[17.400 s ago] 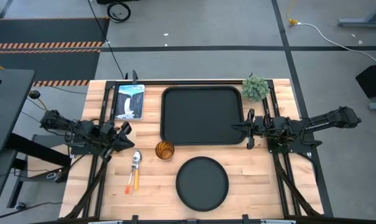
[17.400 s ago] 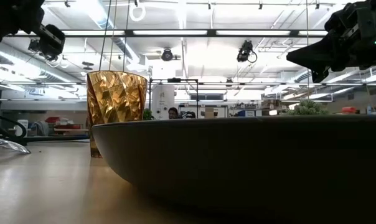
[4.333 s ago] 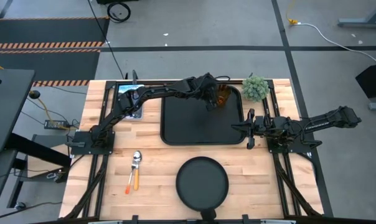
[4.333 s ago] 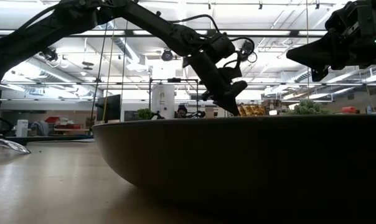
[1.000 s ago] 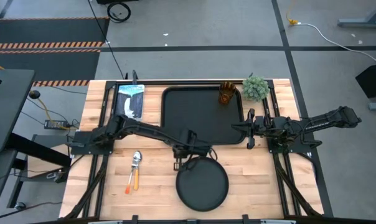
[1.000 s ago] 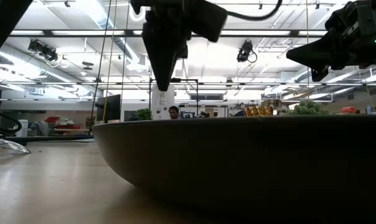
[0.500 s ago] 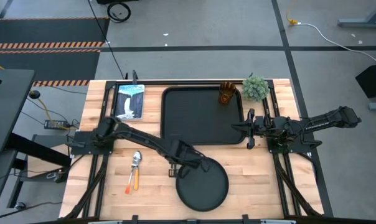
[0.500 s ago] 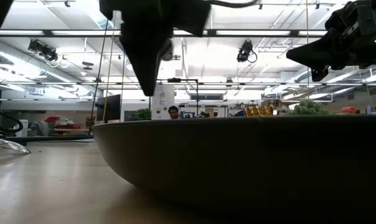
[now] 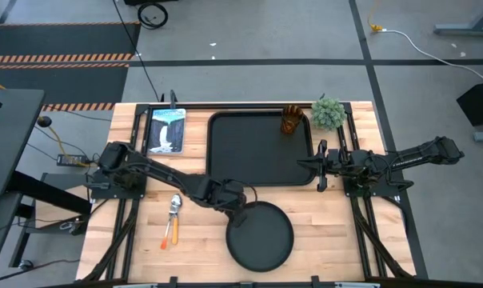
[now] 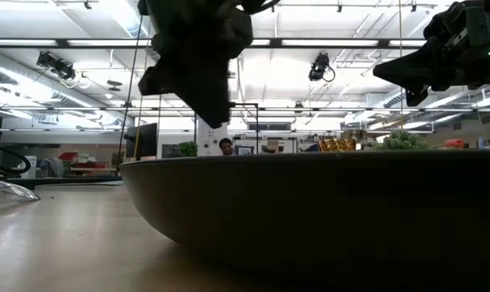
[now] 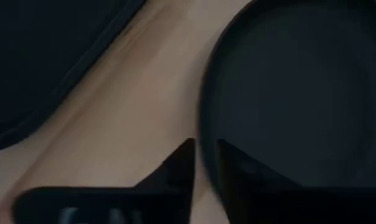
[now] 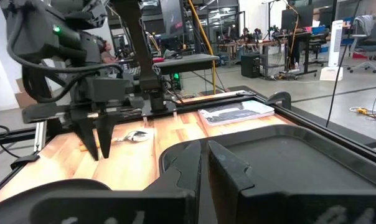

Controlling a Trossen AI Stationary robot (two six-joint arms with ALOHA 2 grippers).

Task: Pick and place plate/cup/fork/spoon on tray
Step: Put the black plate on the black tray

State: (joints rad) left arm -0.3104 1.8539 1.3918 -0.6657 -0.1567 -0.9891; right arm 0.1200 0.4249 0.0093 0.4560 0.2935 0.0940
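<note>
My left gripper (image 9: 240,210), fingers a narrow slit apart and empty, hovers at the plate (image 9: 260,235) rim's left edge, on the side facing the tray (image 9: 260,149). To grip well I judge one finger should drop inside the rim, one outside. The left wrist view shows the fingertips (image 11: 187,163) straddling that rim (image 11: 208,124), which the high view cannot resolve; the high view shows the cup (image 9: 291,120) on the tray's far right corner. My right gripper (image 9: 318,166) waits, narrow, at the tray's right edge
</note>
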